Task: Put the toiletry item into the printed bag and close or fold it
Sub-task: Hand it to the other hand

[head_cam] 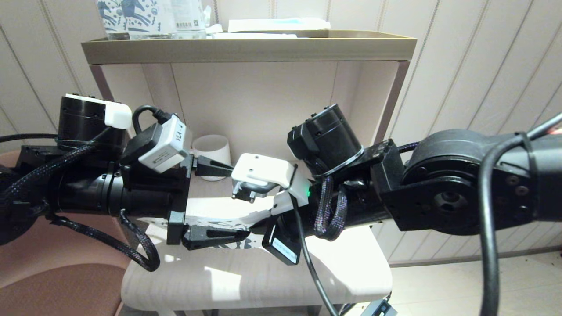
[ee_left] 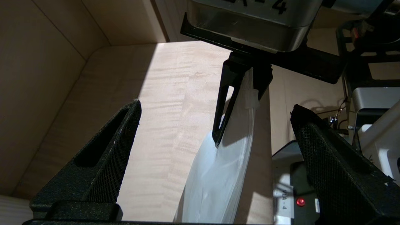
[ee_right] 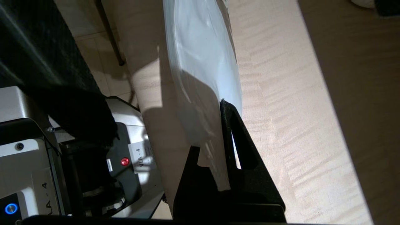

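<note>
- The right gripper (ee_right: 226,137) had its jaws clenched on the flat white plastic printed bag (ee_right: 203,72), above the pale tabletop (head_cam: 246,281).
- The left gripper (head_cam: 219,199), at nine o'clock of it, had its jaws released around the bag.

A white mug (head_cam: 214,151) stands at the back of the pale wooden shelf (head_cam: 246,281), just behind the spot where the two hands meet. Above the hands runs a tan tray (head_cam: 246,49) on the stand's top. It carries upright horse-printed packs (head_cam: 140,17) with a barcode label, over the left hand, and a flat white box (head_cam: 279,24) farther right.
</note>
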Controlling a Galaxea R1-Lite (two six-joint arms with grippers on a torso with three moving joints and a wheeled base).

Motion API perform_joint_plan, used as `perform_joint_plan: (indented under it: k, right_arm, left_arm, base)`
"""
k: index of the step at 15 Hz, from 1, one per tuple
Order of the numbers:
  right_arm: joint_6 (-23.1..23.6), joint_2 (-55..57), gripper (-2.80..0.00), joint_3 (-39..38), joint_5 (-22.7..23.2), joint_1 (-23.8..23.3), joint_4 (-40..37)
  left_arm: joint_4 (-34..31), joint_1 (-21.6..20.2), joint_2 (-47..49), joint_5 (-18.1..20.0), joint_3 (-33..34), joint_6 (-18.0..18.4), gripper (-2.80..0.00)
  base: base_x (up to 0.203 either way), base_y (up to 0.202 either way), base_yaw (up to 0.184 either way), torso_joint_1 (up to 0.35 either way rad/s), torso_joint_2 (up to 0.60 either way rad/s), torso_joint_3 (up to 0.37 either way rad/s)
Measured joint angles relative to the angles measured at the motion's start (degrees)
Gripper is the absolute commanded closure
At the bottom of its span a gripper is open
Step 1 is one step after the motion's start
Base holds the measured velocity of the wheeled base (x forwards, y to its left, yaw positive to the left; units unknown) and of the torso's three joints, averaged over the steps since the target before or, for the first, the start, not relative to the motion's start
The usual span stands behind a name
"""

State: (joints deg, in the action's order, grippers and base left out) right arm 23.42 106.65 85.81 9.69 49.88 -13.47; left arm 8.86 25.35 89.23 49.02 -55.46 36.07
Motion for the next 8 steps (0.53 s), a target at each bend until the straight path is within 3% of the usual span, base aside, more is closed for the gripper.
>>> perform_joint_plan:
  k: [2,8]
  right_arm:
    - [0.0,0.28,0.0,0.29,-0.02,0.02,0.46]
    - [-0.66,0.41,0.0,0.34,0.0,0.0,0.46]
  left_arm:
    - [0.54,1.06,0.71,-2.36,-0.13,-0.44,-2.8]
    - [0.76,2.33,1.43,-2.68,-0.63,-1.82,-2.8]
  base:
    - [0.0,0.0,0.0,0.0,0.0,0.0]
    - [0.0,0.0,0.0,0.0,0.0,0.0]
